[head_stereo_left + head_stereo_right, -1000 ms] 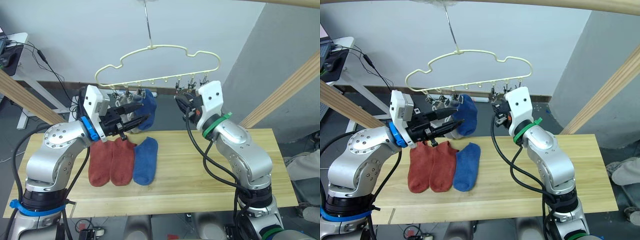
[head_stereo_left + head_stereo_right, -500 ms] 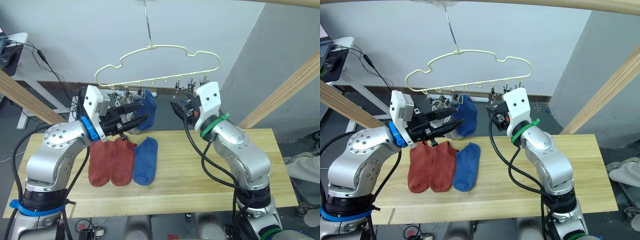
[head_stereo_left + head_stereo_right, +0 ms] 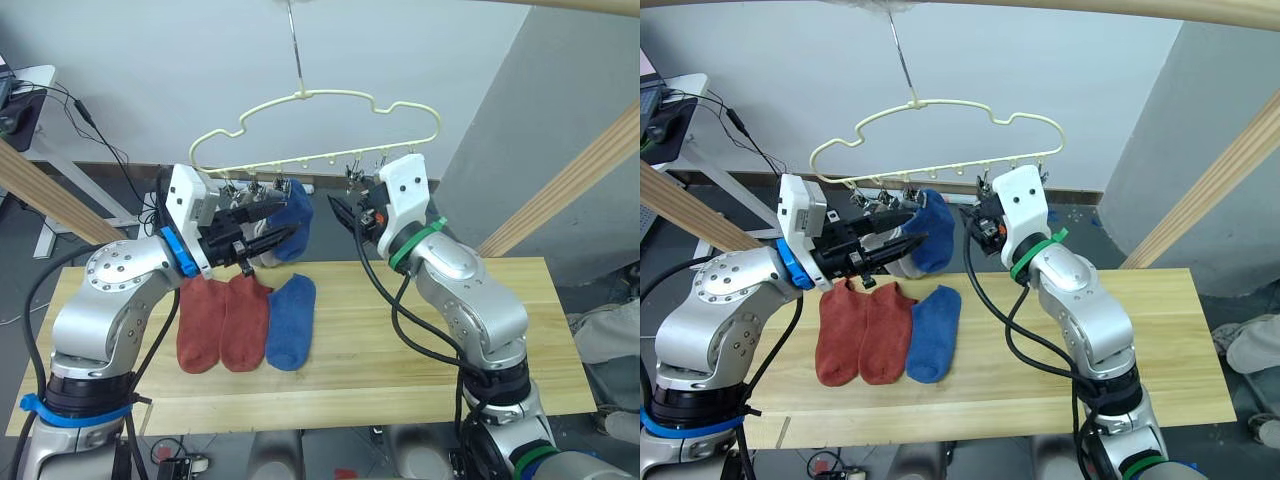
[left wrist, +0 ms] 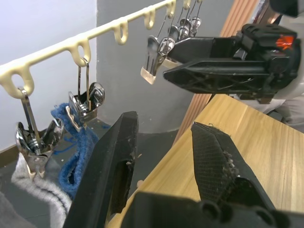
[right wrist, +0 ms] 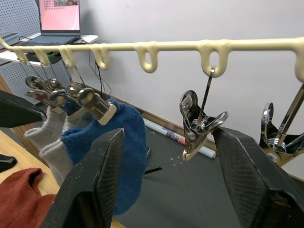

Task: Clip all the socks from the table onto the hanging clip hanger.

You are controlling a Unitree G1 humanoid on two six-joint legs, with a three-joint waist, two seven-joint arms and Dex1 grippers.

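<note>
Three socks hang clipped on the hanger [image 3: 318,108] — a blue one [image 3: 296,214] and two grey [image 5: 52,137] beside it. On the table [image 3: 400,340] lie two red socks [image 3: 222,322] and another blue sock [image 3: 285,322]. Left gripper [image 4: 164,156] and right gripper [image 5: 168,175] both hover by the clips [image 5: 197,126] — fingers apart, empty.

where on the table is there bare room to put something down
The table's right part, from the lying blue sock to the far right edge, is bare planks, as is the front strip below the socks. The left part is crowded: two rust-red socks lie side by side touching the blue one.
</note>
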